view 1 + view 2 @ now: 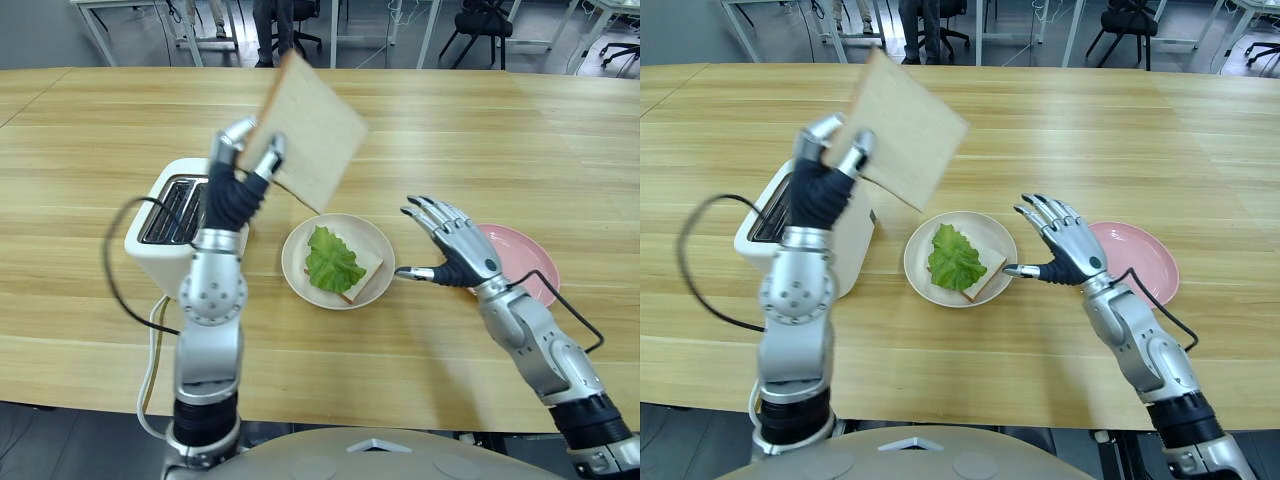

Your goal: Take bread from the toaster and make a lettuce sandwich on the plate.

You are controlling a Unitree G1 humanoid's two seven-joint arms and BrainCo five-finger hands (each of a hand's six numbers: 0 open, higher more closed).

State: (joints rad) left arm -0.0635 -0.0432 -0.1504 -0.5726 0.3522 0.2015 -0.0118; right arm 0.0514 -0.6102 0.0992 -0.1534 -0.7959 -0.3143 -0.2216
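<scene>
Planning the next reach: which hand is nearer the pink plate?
Right. The right hand is beside the pink plate; left hand is past the white plate, by the toaster, holding bread.

Office or lab room: long wooden table, black swivel chairs, white-framed desks behind it.

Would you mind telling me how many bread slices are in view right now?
2. One slice is held up by the left hand near the toaster; a second slice lies on the plate under the lettuce. The toaster's slots may hide more.
</scene>
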